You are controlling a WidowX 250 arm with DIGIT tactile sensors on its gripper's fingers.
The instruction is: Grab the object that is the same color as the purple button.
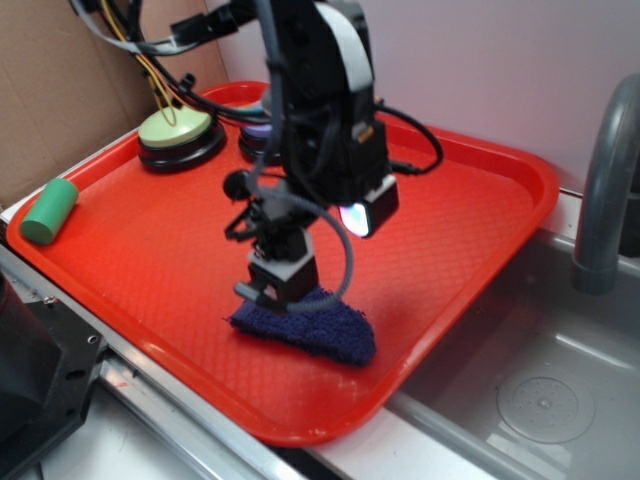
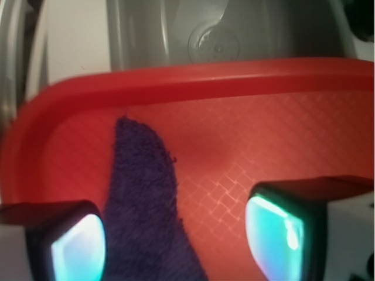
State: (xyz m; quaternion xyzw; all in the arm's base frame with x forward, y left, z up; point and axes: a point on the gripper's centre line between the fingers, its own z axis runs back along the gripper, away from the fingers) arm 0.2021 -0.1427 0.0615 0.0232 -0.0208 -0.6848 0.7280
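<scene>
Tool over the cloth
Your spread tool [image 2: 176, 240] sits off-centre; centre it on the dark purple fuzzy terry cloth [image 2: 143, 199] at lower left, then close.

A red tray [image 1: 470, 215] lies under the fingers. A green cylinder [image 1: 49, 210] rests far to their left, on the tray's rim. A green-topped button [image 1: 180, 132] stands behind them. A grey sink [image 1: 540, 390] with a faucet [image 1: 605, 190] is on their right.
</scene>
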